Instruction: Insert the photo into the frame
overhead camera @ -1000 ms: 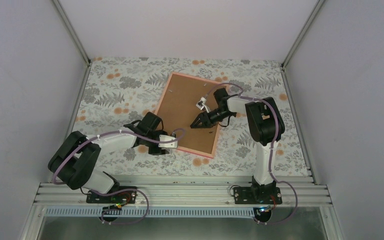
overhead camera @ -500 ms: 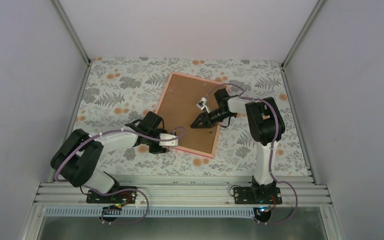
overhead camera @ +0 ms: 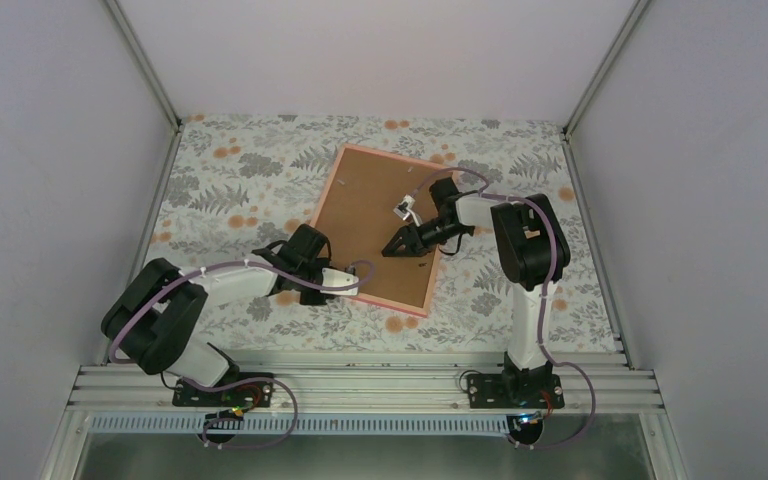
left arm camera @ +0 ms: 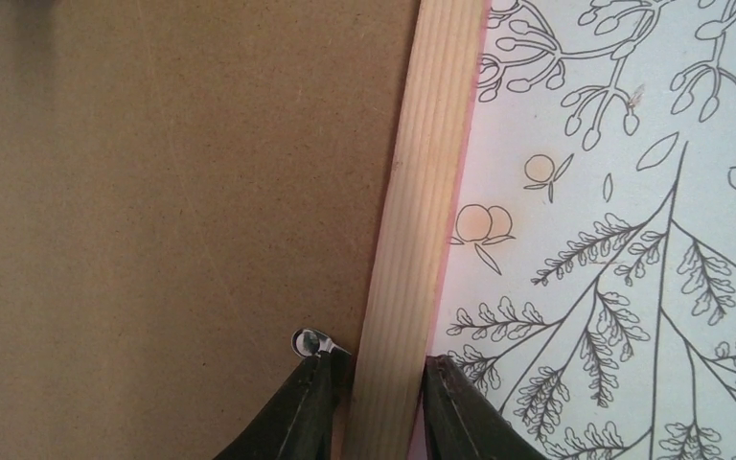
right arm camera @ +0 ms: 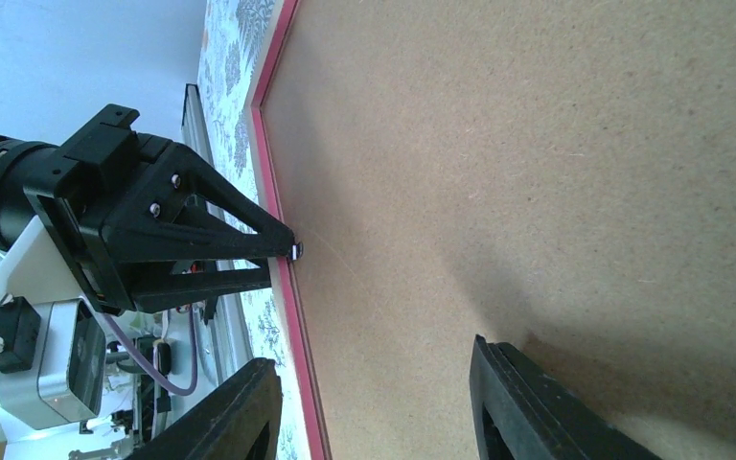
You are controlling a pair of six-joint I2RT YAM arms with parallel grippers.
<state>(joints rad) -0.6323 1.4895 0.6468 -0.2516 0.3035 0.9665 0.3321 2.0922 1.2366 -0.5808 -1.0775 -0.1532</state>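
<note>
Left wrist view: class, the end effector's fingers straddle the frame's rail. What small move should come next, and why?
Probably the left end effector should nudge the metal tab: it sits right beside the inner fingertip, at the brown board's edge, with the frame lying back-up.

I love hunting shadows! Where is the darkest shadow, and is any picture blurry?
Right wrist view: the darkest shadow, soft-edged, lies on the brown board beside the right gripper. Left wrist view: sharp, the wood grain of the frame shows clearly. Top view: even, soft light over the flowery table, no glare.
</note>
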